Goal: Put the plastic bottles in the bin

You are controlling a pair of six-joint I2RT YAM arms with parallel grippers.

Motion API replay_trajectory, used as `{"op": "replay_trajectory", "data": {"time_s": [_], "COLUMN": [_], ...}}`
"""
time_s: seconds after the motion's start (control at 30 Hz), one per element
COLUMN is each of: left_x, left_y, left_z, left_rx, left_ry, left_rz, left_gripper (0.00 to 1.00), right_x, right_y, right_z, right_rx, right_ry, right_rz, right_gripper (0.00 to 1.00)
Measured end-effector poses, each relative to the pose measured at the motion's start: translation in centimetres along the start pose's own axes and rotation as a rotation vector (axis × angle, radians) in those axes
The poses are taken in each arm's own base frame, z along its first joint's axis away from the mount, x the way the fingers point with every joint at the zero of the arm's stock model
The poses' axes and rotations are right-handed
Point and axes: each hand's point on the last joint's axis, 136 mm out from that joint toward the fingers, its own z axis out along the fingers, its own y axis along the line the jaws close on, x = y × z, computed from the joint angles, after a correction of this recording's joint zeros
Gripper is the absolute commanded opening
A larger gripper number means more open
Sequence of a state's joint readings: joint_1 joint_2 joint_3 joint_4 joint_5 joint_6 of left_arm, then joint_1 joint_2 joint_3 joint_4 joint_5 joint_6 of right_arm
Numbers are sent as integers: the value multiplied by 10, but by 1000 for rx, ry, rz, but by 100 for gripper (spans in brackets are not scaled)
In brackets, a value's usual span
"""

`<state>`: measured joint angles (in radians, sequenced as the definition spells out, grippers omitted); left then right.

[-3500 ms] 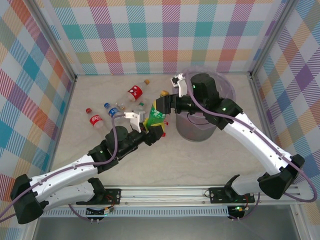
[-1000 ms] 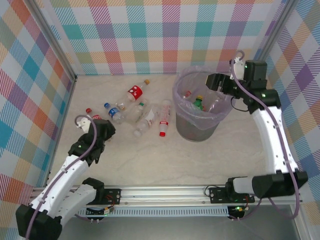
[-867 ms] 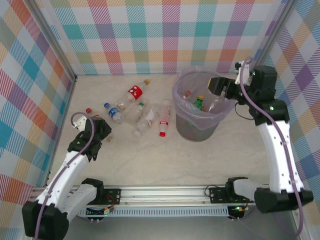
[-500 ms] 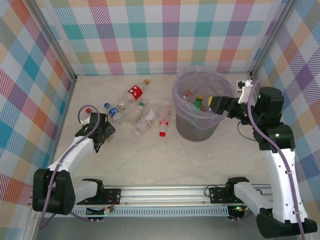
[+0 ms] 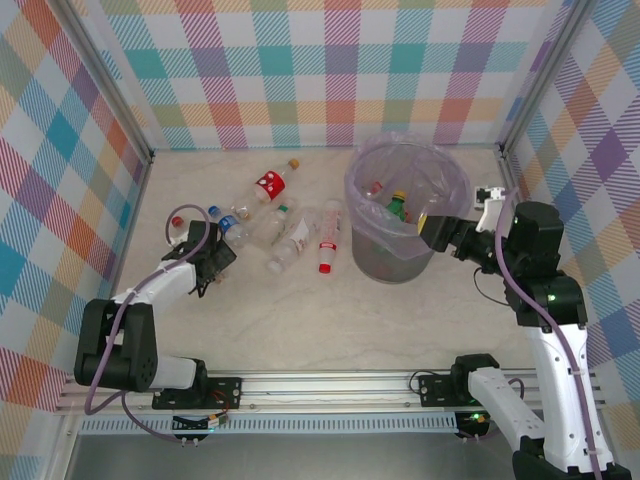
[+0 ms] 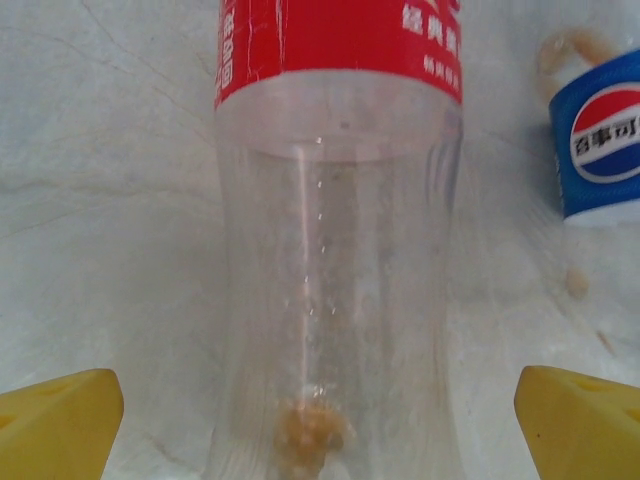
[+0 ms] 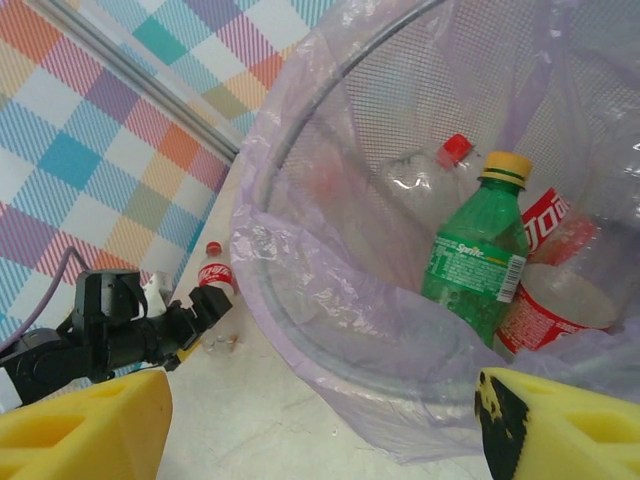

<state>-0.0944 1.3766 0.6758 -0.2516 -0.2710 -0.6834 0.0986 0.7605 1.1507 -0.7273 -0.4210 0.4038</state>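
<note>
Top view: bright, even, diffuse overhead light. Shadows on table [image 5: 330, 320] soft and short. Focus sharp; frame rails bend slightly toward edges.
Left wrist view: clear bottle [image 6: 335, 300] very close, soft focus; faint vertical glare streak on bottle.
Right wrist view: bin bag [image 7: 330, 330] translucent, backlit, mild sheen; yellow fingertips [image 7: 80, 430] blurred in 2 bottom corners.

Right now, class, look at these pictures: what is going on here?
Two robot arms are putting bottles into a bin. The left claw is open, straddling a red-label bottle that lies on the table, not yet gripping it. The right claw is open and empty at the bin, which already holds a green bottle and a few others. Several more lie loose on the table.
</note>
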Motion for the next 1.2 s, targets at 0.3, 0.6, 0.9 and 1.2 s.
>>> {"op": "replay_trajectory", "data": {"time_s": [0.3, 0.6, 0.9, 1.2], "left_x": [10, 3, -17, 17], "left_y": [2, 0, -18, -94], "left_z": [16, 3, -36, -130], "left_rx": [26, 67, 201, 484], "left_ry": [-10, -49, -118, -139], "left_rz": [-95, -106, -98, 100], "left_gripper": [78, 69, 62, 54], "right_x": [2, 9, 15, 2], "right_y": [-2, -3, -1, 7], "right_z": [-15, -20, -30, -17], "right_rx": [50, 60, 82, 38], "right_ry": [-23, -4, 26, 47], "right_rz": [-27, -51, -43, -20], "right_gripper": [86, 90, 89, 87]}}
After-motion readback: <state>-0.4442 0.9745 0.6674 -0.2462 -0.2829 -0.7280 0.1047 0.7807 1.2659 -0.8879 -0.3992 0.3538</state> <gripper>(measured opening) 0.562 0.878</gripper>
